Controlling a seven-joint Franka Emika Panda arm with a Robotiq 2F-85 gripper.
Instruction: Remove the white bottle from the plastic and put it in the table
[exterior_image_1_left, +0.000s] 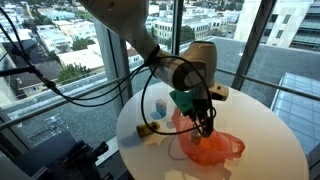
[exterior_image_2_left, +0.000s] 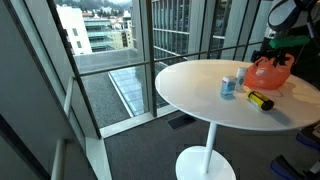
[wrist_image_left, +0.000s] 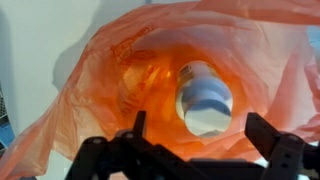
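Note:
An orange plastic bag (exterior_image_1_left: 205, 146) lies on the round white table (exterior_image_1_left: 270, 150); it also shows in an exterior view (exterior_image_2_left: 270, 74). In the wrist view the bag's mouth (wrist_image_left: 120, 60) opens toward me and the white bottle (wrist_image_left: 205, 97) stands inside it, cap end toward the camera. My gripper (wrist_image_left: 198, 132) is open, its fingers spread either side of the bottle at the bag's mouth, not touching it. In an exterior view the gripper (exterior_image_1_left: 206, 122) reaches down into the bag.
A small blue-white can (exterior_image_2_left: 229, 87) and a yellow-black object (exterior_image_2_left: 260, 101) lie on the table near the bag; they also show in an exterior view (exterior_image_1_left: 159, 107) (exterior_image_1_left: 148, 130). Large windows and black cables surround the table.

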